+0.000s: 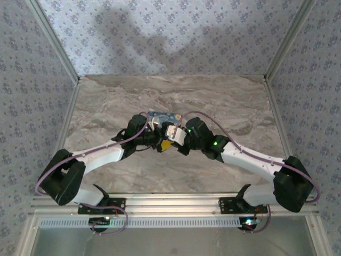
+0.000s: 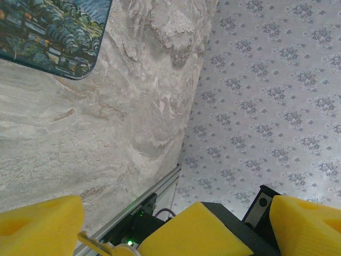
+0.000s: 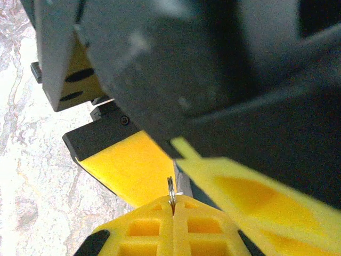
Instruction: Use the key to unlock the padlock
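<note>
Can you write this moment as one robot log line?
left gripper: open | right gripper: shut on metal ring | painted box: just beyond both grippers

The marble-look tabletop (image 1: 170,170) is grey-beige with pale and brown veining, and the enclosure walls (image 1: 176,37) are pale blue-grey with small repeated floral sprigs. The flat painted box (image 2: 53,32) shows swirling blue, green and yellow brushwork. The left gripper (image 2: 176,226) and right gripper (image 3: 173,224) have yellow foam pads on black bodies, beside a small silver metal ring (image 3: 171,189)
</note>
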Robot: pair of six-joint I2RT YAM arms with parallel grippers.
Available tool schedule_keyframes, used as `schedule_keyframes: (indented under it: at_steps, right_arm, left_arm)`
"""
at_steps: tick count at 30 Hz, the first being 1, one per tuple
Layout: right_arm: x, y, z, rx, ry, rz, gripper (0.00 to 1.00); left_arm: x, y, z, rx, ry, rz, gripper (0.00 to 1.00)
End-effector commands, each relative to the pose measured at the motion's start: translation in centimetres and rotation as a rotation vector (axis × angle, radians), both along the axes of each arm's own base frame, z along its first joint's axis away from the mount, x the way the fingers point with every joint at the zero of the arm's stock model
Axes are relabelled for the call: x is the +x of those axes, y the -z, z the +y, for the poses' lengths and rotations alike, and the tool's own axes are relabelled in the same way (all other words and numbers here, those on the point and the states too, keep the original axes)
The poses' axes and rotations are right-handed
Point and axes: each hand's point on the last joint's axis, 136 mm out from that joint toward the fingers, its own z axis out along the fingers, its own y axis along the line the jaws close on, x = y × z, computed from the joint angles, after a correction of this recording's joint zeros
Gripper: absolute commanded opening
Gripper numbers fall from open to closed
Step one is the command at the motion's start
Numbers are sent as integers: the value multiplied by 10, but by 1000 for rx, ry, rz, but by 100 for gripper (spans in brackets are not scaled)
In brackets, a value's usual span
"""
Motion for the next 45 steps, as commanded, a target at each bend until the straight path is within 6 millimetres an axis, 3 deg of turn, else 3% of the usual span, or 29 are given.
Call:
schedule_keyframes:
  at_steps: [1,16,29,45]
  right_arm:
    - [7,-25,6,65,12,-55,0]
    - [0,-9,0,49,19,-9,0]
    - [-4,-7,-9,53,35,-1,0]
    - [-1,-7,-8,52,43,-9,0]
  left_arm:
    - [-1,-9,-8,-24,18,-9,91]
    - [4,-14,-8,-63,-13,-14,84]
    - [6,-15,-6,-65,-30,-22,77]
    - [6,-13,-6,-62,-31,-21,53]
